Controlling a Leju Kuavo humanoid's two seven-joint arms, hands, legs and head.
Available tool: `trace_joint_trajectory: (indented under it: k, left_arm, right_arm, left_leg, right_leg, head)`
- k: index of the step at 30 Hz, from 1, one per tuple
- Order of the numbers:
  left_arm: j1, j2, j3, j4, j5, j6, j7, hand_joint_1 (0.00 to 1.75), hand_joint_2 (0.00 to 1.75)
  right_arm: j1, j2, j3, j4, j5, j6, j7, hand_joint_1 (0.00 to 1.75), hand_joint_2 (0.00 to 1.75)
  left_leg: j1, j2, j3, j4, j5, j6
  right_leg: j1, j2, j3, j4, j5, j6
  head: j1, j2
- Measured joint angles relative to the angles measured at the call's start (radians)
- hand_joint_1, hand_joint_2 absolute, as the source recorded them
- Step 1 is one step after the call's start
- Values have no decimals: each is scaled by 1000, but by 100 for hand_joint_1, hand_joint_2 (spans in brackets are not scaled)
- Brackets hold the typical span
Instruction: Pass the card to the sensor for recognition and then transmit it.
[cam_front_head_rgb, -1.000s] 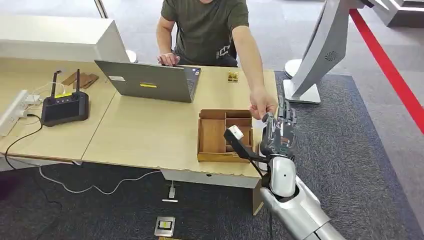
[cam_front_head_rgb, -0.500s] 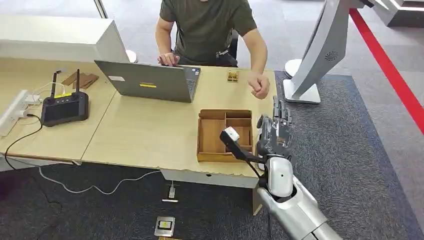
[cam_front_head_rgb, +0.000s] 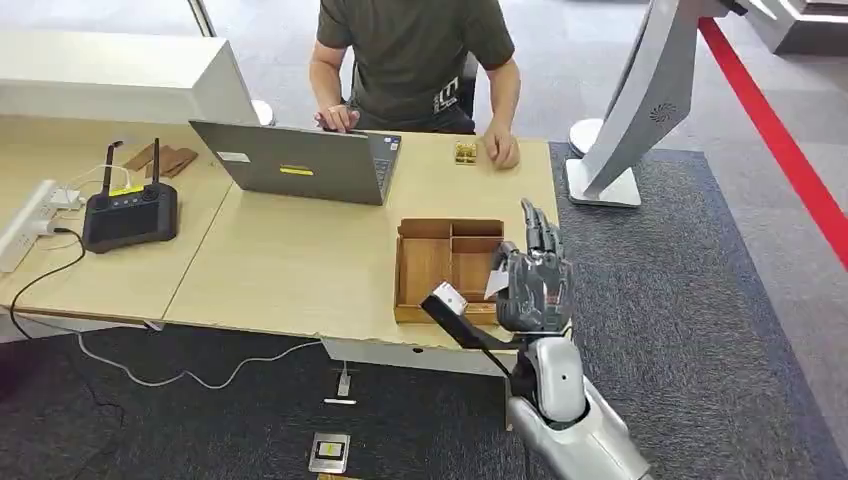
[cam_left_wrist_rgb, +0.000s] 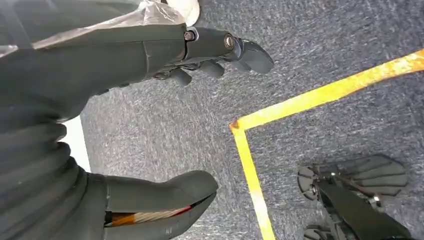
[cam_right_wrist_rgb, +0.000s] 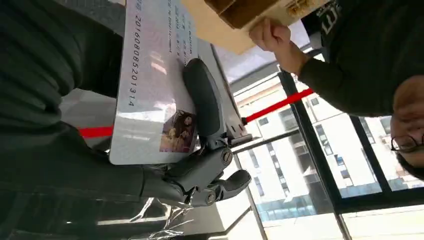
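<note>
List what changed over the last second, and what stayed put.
The person's hand drew back from beside the right hand to the table's far edge. The right hand, holding the card, shifted left over the wooden tray. Laptop and controller stayed.

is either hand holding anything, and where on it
The right hand holds the card by its lower end, a finger across its face. The left hand holds nothing.

The wooden tray (cam_front_head_rgb: 424, 270) sat on the table (cam_front_head_rgb: 300, 270) near its front right edge. Behind it stood the laptop (cam_front_head_rgb: 290, 160), the remote controller (cam_front_head_rgb: 130, 215) lay far left, and the person (cam_front_head_rgb: 415, 55) sat behind.
</note>
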Motion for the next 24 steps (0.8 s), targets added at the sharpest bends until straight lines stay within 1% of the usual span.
trace_joint_trajectory:
  k: [6, 12, 14, 16, 17, 21, 24]
  left_arm:
    - [1, 5, 26, -4, 0, 2, 0, 0, 175]
    - [1, 5, 26, -4, 0, 2, 0, 0, 175]
    - [1, 5, 32, -4, 0, 3, 0, 0, 175]
    - [2, 6, 58, -4, -3, 15, 3, 0, 175]
    - [2, 6, 72, -4, -4, 22, 3, 0, 175]
    - [2, 6, 79, -4, -4, 31, 3, 0, 175]
    - [3, 6, 81, -4, -4, 35, 3, 0, 175]
  right_arm:
    - [8, -1, -7, 60, -81, -3, -46, 175, 175]
    - [8, -1, -7, 61, -83, -3, -46, 175, 175]
    - [9, -1, -8, 81, -103, -6, -47, 175, 175]
    - [8, -1, -9, 149, -183, -29, -28, 175, 175]
    - [9, -4, -18, 174, -226, -69, -11, 175, 175]
    - [9, -14, -29, 189, -262, -109, 8, 175, 175]
    - [9, -29, -33, 194, -281, -117, 26, 175, 175]
  left_leg:
    - [0, 0, 0, 0, 0, 0]
    - [0, 0, 0, 0, 0, 0]
    - [0, 0, 0, 0, 0, 0]
    - [0, 0, 0, 0, 0, 0]
    - [0, 0, 0, 0, 0, 0]
    - [0, 0, 0, 0, 0, 0]
    - [0, 0, 0, 0, 0, 0]
  right_leg:
    - [0, 0, 0, 0, 0, 0]
    - [0, 0, 0, 0, 0, 0]
    - [0, 0, 0, 0, 0, 0]
    - [0, 0, 0, 0, 0, 0]
    - [0, 0, 0, 0, 0, 0]
    - [0, 0, 0, 0, 0, 0]
    - [0, 0, 0, 0, 0, 0]
  head:
    - [0, 0]
    - [0, 0]
    - [0, 0]
    - [0, 0]
    - [0, 0]
    - [0, 0]
    - [0, 0]
